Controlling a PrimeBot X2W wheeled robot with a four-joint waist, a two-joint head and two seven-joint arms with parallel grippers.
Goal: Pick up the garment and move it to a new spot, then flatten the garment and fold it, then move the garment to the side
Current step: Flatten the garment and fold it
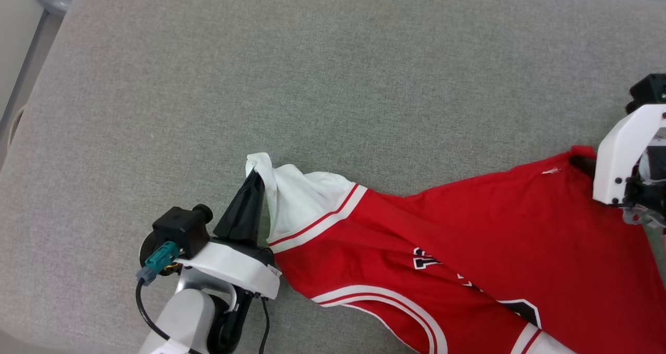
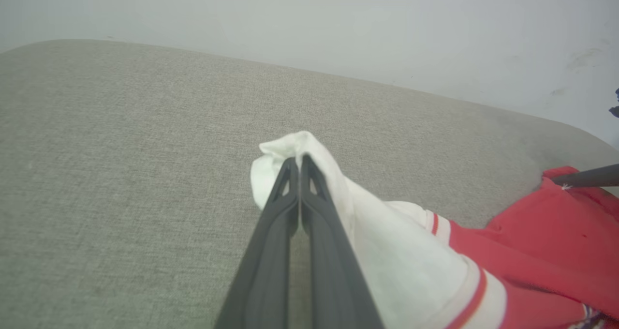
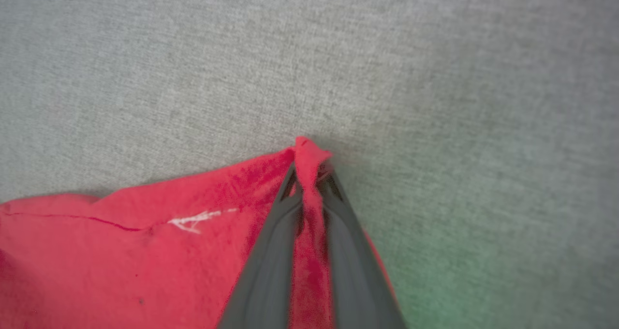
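— Grey woven padding (image 1: 333,83) runs the whole width of the head view, with a pale wall behind it in the left wrist view. Where does the garment (image 1: 468,239) sit on it?

— Toward the near right of the pad, stretched between the two arms. It is not flat: creases cross the red body, and its lower edge runs out of the picture.

— And the grips?

— The left gripper (image 2: 296,163) has its fingers pressed together on the tip of the white sleeve (image 1: 291,192), which bunches over them. The right gripper (image 3: 309,176) is clamped on a red corner (image 3: 309,147) of the cloth, with a ridge of fabric pinched between the fingers.

— So how far along would one judge it?

— Early. Both pinches are made and the cloth is drawn out between them, which fits either the carry to a new spot or the spreading; which of the two cannot be told. No fold shows anywhere, so flattening, folding and the final shift to the side all seem left to do.
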